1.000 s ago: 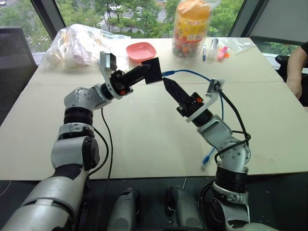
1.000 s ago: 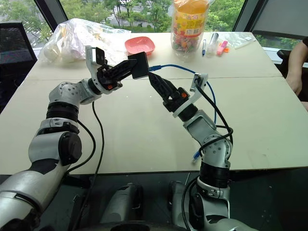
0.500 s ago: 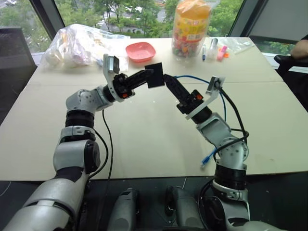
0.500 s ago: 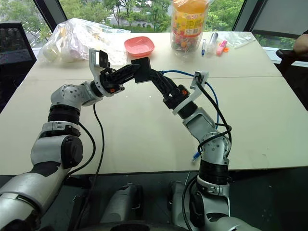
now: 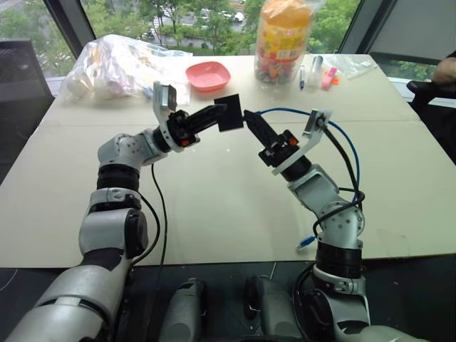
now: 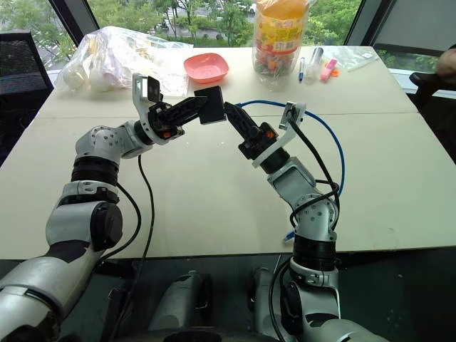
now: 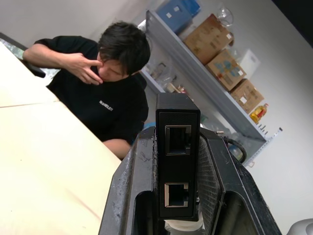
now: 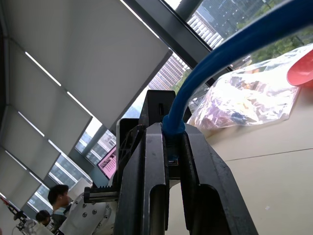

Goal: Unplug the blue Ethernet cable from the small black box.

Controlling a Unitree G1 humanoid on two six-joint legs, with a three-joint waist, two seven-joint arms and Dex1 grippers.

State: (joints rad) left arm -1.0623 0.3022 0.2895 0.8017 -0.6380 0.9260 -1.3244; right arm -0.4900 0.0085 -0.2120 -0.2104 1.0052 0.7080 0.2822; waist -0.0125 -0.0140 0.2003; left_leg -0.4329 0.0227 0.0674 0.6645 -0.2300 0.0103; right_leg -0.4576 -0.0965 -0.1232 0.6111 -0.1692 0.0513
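Over beige table [image 5: 214, 199], left end effector [image 5: 219, 112] still clamping small black box [image 5: 229, 112], right end effector [image 5: 249, 118] newly closed on blue Ethernet cable [image 5: 335, 132].

The small black box [image 5: 229, 113], a flat matte square, hung in the upper middle of the frame above the table, tilted, its edge showing two ports, both bare. The blue Ethernet cable [image 5: 344, 140] arched from beside the box to the right, then dropped to a plug at the table's near edge.
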